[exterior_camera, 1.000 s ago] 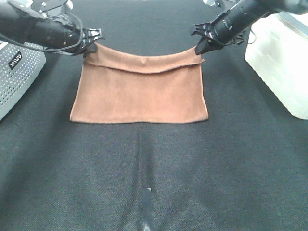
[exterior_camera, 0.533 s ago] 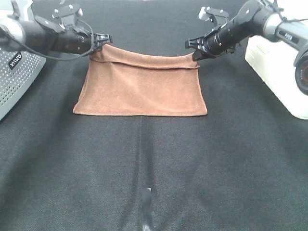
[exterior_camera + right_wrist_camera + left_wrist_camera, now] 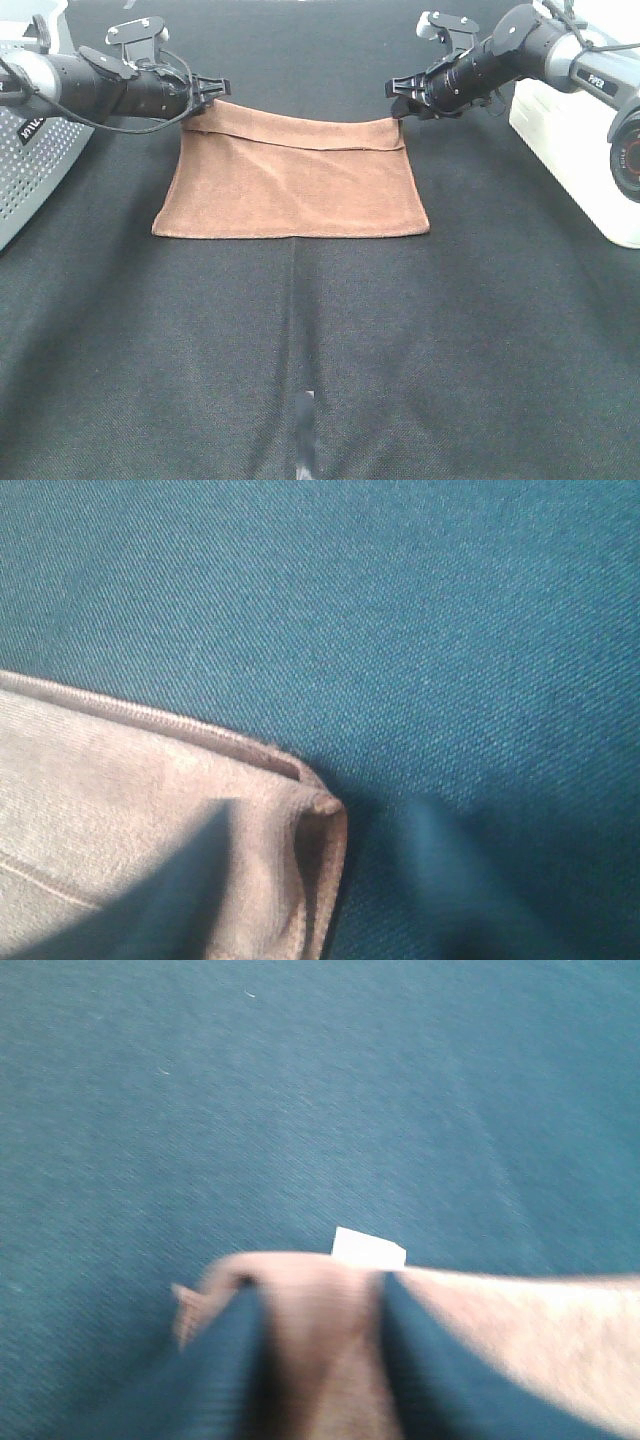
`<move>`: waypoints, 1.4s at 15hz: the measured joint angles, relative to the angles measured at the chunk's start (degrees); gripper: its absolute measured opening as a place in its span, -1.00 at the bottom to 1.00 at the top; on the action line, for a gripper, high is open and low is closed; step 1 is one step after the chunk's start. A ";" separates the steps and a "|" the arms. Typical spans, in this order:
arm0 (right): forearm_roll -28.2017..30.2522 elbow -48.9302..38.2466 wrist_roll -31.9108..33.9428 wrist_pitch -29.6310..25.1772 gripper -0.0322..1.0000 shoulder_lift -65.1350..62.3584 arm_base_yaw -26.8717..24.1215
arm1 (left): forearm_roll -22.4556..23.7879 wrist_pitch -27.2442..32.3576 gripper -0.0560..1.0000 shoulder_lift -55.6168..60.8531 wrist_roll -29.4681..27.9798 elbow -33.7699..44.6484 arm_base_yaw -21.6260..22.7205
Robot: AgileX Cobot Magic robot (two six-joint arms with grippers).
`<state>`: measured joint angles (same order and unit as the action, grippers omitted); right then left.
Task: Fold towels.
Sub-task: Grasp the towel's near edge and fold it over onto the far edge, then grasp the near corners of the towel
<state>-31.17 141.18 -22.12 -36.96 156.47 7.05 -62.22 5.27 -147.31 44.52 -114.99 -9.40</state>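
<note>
The towel (image 3: pixel 295 185) lies mostly flat on the black table cloth (image 3: pixel 450 350), a little toward 12 o'clock of the table's middle. It is doubled over once, and the upper layer's edge shows as a band along its far side.

Your left gripper (image 3: pixel 213 92) sits at the towel's 11 o'clock corner and your right gripper (image 3: pixel 398 100) at its 1 o'clock corner. In the right wrist view the fingers (image 3: pixel 185 880) stand spread. The hemmed corner (image 3: pixel 300 780) rests on the cloth between them, touching neither clearly. In the left wrist view the fingers (image 3: pixel 225 1370) flank a raised ridge of towel beside the white tag (image 3: pixel 368 1250). That picture is blurred, so you cannot tell whether they pinch it or have let go.

I judge the first fold laid and the corners being released. Next, back both arms clear toward 12 o'clock without dragging the far edge. Then take one short side and carry it across, from 9 toward 3 o'clock or the reverse. Keep away from the white box (image 3: pixel 575 130) at 3 o'clock and the grey perforated unit (image 3: pixel 30 170) at 9 o'clock.
</note>
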 joint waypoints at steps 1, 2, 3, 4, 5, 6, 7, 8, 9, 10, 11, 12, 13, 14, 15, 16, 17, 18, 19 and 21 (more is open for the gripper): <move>0.00 0.00 0.00 0.00 0.18 0.00 0.00 | 0.00 0.00 0.02 0.00 0.00 0.00 0.00; 0.11 0.00 0.00 -1.20 0.25 -0.06 0.00 | 0.06 1.60 0.18 0.17 0.00 0.00 0.00; 0.63 0.00 0.06 -4.13 0.30 -0.80 0.00 | 1.09 3.50 0.33 0.74 0.00 0.00 0.00; 1.15 0.00 0.06 -6.88 0.31 -1.55 0.00 | 2.41 4.81 0.37 1.38 0.00 0.00 0.00; 2.01 0.00 0.06 -9.74 0.31 -2.41 0.00 | 3.84 6.59 0.38 1.89 -0.11 0.00 0.00; 2.35 0.00 0.11 -12.32 0.31 -3.21 0.00 | 5.96 9.34 0.38 2.41 -0.97 -0.06 0.00; 2.46 0.06 0.63 -14.84 0.31 -3.72 0.00 | 8.88 12.03 0.38 2.98 -2.01 -0.06 0.00; 2.58 0.17 2.58 -17.13 0.31 -4.07 0.00 | 12.15 14.90 0.39 3.67 -2.52 -0.06 0.00; 2.86 0.17 4.53 -18.85 0.31 -4.30 0.00 | 15.70 17.65 0.39 4.35 -3.55 -0.06 0.00; 3.09 0.17 6.13 -21.72 0.31 -4.41 0.00 | 20.86 20.86 0.39 5.44 -7.45 -0.06 0.23; 3.27 0.17 6.30 -23.61 0.31 -4.58 0.00 | 22.86 22.52 0.39 5.73 -11.46 -0.29 0.92; 3.61 0.17 6.53 -25.50 0.31 -4.81 0.00 | 24.58 24.06 0.39 5.90 -16.56 -0.29 2.01; 4.30 0.17 7.28 -26.81 0.31 -5.33 0.00 | 26.01 25.78 0.39 5.90 -21.26 -0.29 3.61; 5.04 0.17 8.14 -27.85 0.31 -5.79 0.00 | 26.64 27.85 0.39 5.90 -24.75 -0.29 4.87; 5.27 0.17 9.17 -28.82 0.31 -6.47 0.00 | 26.93 30.71 0.39 5.90 -26.64 -0.29 6.07; 5.44 0.17 10.26 -31.05 0.31 -7.16 0.00 | 27.22 36.44 0.39 5.90 -28.02 -0.29 6.82; 5.44 0.17 10.77 -32.03 0.31 -7.28 0.00 | 27.16 39.25 0.39 5.90 -28.99 -0.29 6.82; 5.44 0.17 10.77 -32.03 0.31 -7.28 0.00 | 27.16 39.25 0.39 5.90 -28.99 -0.29 6.82; 5.44 0.17 11.17 -32.14 0.31 -7.45 0.00 | 27.10 41.42 0.39 5.90 -30.42 -0.29 6.76; 6.42 0.17 14.15 -32.26 0.31 -7.51 0.00 | 27.10 46.01 0.39 5.90 -32.95 -0.29 6.53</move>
<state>-24.75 141.35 -7.96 -69.21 148.97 7.05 -35.12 51.28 -141.41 11.57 -115.28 -2.86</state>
